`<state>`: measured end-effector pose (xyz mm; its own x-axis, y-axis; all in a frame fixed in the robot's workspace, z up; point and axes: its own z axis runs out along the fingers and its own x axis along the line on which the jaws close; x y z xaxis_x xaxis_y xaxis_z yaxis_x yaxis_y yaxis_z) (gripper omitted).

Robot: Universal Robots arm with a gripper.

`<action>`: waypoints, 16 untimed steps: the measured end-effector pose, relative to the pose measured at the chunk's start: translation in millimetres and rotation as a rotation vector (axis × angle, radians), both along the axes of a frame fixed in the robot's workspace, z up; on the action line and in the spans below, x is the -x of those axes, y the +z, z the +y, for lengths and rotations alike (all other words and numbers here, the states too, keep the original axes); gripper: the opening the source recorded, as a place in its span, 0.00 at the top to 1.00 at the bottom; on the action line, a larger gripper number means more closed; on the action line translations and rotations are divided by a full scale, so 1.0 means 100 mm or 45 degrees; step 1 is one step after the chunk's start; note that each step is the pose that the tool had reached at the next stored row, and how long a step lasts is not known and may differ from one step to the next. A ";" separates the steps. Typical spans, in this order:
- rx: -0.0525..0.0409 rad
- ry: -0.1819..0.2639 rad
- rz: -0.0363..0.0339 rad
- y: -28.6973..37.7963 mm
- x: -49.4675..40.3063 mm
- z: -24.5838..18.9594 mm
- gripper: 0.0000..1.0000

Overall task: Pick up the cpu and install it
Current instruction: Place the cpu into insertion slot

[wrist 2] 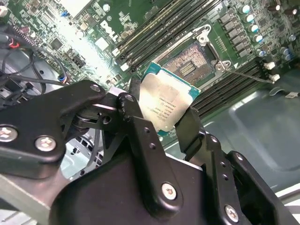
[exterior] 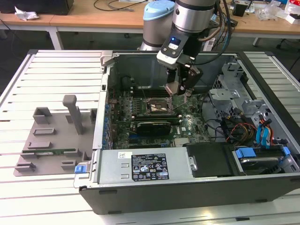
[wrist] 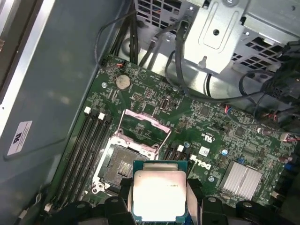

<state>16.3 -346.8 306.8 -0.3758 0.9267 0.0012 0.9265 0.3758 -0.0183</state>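
The cpu (wrist 2: 169, 104), a flat square chip with a matte silver-grey metal lid on a thin teal-edged board, was pinched by two opposite edges between the black, bolted fingers (wrist 2: 136, 117) of the gripper (wrist 2: 162, 112), which was closed onto it. It was held off the board, near the open socket (wrist: 121, 165), a black rectangular frame around a grid of fine contacts, with its metal load plate (wrist: 140, 129) tilted up. The green motherboard (wrist: 211, 126) lay inside the grey steel computer case (exterior: 197, 187).
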 end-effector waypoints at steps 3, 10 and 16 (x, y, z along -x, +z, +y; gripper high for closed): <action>0.001 -0.044 0.0000 0.000 0.000 0.000 0.45; 0.002 -0.140 0.0000 0.000 0.000 0.000 0.45; 0.004 -0.270 0.0000 0.000 0.000 0.000 0.45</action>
